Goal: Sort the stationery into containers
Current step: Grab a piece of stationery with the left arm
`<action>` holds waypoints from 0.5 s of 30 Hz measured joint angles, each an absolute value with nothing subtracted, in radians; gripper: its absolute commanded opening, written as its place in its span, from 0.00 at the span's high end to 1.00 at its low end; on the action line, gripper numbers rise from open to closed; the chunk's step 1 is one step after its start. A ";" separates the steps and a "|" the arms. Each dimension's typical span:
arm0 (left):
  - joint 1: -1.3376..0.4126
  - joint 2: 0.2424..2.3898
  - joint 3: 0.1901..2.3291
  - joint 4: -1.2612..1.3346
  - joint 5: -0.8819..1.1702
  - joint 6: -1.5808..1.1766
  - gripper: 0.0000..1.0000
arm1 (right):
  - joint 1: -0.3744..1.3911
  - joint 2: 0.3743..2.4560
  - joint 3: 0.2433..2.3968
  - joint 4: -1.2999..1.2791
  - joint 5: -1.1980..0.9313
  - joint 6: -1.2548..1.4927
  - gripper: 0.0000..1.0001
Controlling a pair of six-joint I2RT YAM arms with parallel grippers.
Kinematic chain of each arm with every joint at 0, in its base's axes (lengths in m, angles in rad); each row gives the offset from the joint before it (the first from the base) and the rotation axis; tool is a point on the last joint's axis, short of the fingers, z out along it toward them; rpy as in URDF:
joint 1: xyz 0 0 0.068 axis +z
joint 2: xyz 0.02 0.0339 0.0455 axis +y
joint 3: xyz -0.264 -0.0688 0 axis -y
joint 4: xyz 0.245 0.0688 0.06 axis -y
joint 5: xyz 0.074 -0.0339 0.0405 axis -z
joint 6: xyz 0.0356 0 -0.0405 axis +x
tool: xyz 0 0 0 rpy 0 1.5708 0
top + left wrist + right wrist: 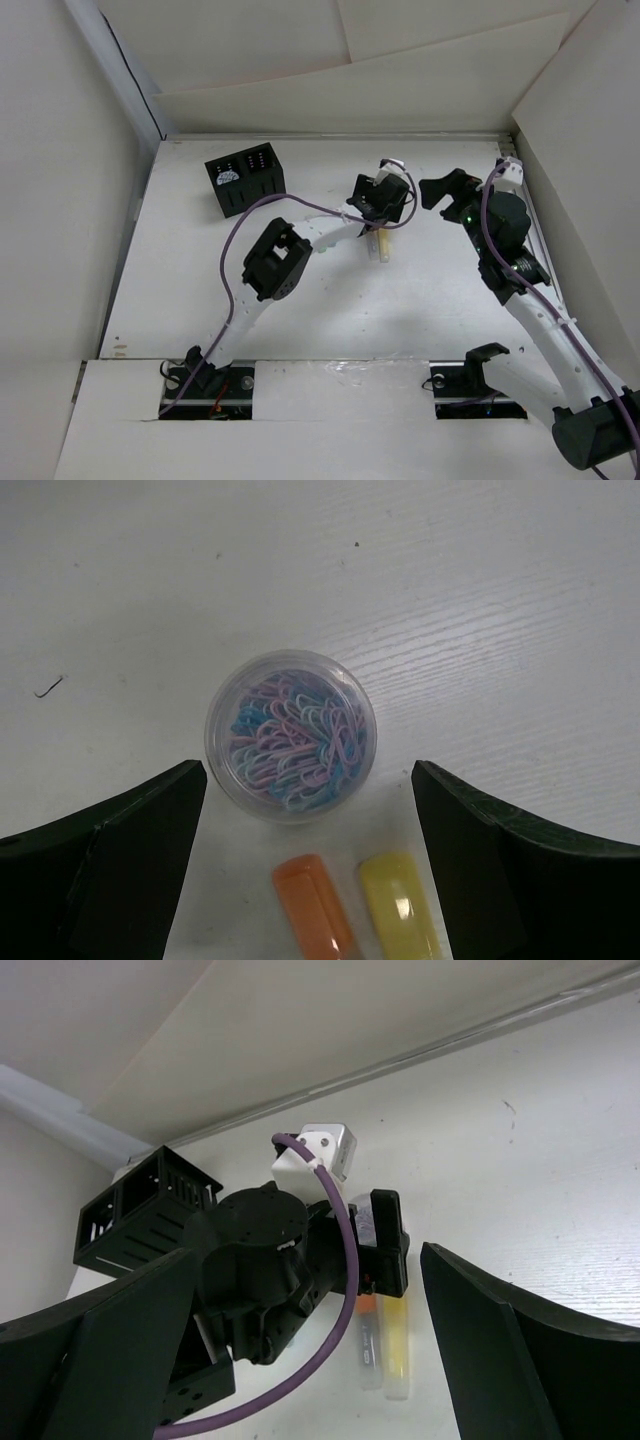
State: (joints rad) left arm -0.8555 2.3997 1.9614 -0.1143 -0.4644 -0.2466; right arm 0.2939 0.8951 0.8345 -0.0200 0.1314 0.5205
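Note:
A small round clear cup (291, 735) full of pastel paper clips stands on the white table. My left gripper (309, 770) is open, with one finger on each side of the cup and not touching it. An orange marker (315, 908) and a yellow marker (400, 908) lie side by side just in front of the cup. They also show in the right wrist view, orange (368, 1345) and yellow (397, 1348). In the top view my left gripper (383, 200) hides the cup. My right gripper (437, 192) is open and empty, to the right of it. The black organizer (245, 180) stands far left. A greenish marker (325, 250) peeks from under the left arm. The light blue marker is out of view.
White walls close in on the table at the back and on both sides. The left arm's purple cable (232, 250) loops over the table's left half. The right wrist view shows the left arm's wrist (260, 1270) between the organizer (140, 1210) and the markers.

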 measured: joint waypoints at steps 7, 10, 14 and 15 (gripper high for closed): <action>-0.834 2.447 2.038 -0.121 -0.465 -0.244 0.24 | 0.294 0.898 0.834 -0.019 0.107 0.521 0.01; -0.826 2.460 2.049 -0.121 -0.465 -0.244 0.31 | 0.294 0.899 0.834 -0.019 0.094 0.521 0.01; -0.822 2.469 2.049 -0.117 -0.465 -0.241 0.45 | 0.294 0.908 0.834 -0.019 0.088 0.521 0.01; -0.823 2.470 2.049 -0.113 -0.466 -0.240 0.51 | 0.294 0.910 0.834 -0.019 0.086 0.521 0.01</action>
State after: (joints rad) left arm -0.8227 2.4699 2.0491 -0.1135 -0.4664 -0.2398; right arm 0.2939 0.9100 0.8345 -0.0185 0.0856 0.5205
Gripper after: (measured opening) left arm 0.572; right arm 0.993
